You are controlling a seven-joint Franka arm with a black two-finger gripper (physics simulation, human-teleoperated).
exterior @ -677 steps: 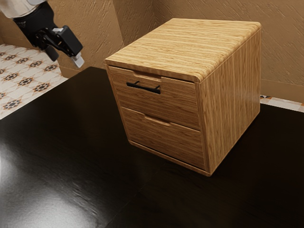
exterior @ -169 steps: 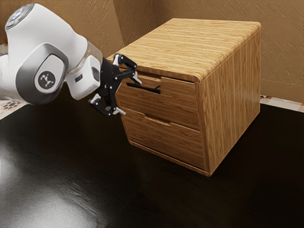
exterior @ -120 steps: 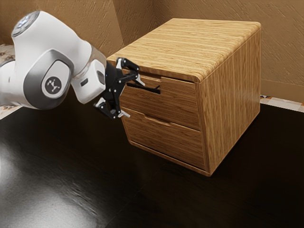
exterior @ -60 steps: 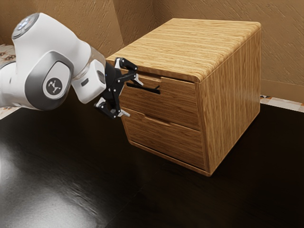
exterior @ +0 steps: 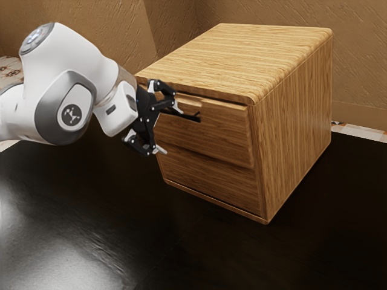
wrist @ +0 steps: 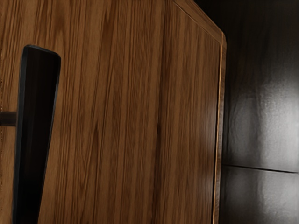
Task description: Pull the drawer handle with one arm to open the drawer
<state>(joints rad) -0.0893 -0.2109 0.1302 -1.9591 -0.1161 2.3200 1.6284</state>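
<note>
A wooden cabinet (exterior: 293, 103) with two drawers stands on a black table (exterior: 91, 229). Its top drawer (exterior: 211, 130) sticks out a little from the cabinet front and overhangs the lower drawer (exterior: 208, 175). A thin black handle (exterior: 188, 114) runs across the top drawer's upper part. My gripper (exterior: 170, 130) is at the handle's end nearer the exterior view's left, open, fingers spread one above the other. The upper finger (exterior: 172, 100) lies against the handle; the lower one hangs free in front of the drawer face. In the wrist view the handle (wrist: 35, 135) is a dark bar close over the wood drawer front (wrist: 131, 112).
The glossy black table stretches wide in front of the cabinet and toward the exterior view's left. Brown textured walls (exterior: 121, 30) stand behind, with patterned floor tiles (exterior: 12, 63) at the far left. My white arm (exterior: 60, 90) fills the space left of the cabinet.
The arm came in from the upper left and its gripper reached the handle. In the last half second the hand drew back toward the exterior view's left and the top drawer slid out a little.
</note>
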